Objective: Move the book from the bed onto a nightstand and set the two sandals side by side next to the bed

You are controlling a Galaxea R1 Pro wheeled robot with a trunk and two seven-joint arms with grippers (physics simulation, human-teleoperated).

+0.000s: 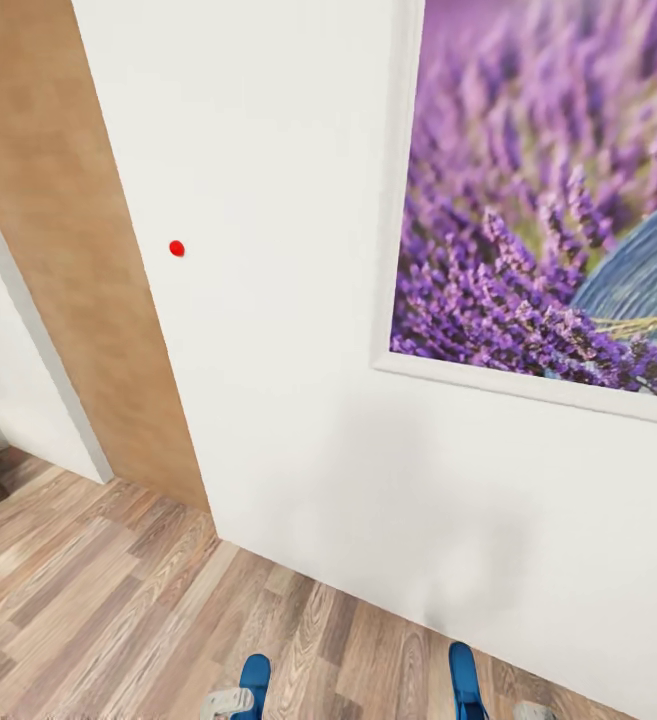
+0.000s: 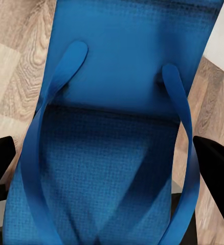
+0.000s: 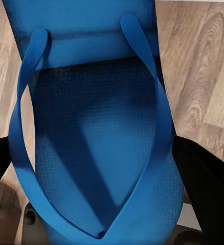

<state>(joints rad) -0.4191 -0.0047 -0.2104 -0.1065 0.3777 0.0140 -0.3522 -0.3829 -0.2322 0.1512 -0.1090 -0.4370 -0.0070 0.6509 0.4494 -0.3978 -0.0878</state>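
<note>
Between the 2 dark fingers of the left gripper lies 1 bright blue flat flip-flop, its long axis running straight out along the fingers and its straps, which look blue here, converging toward the wrist. The fingers stand at either edge of the sole, so I judge them clamped on it. The right gripper carries the second blue flip-flop the same way, a finger at each edge of the sole.

From the head, both blue tips rise at the bottom edge, the left and the right, well apart and roughly parallel, above the light wood-plank floor. Ahead stands a white wall with a framed lavender picture and a tall light-brown wooden panel. No bed is visible, so setting the pair down must likely wait until the base turns toward it.
</note>
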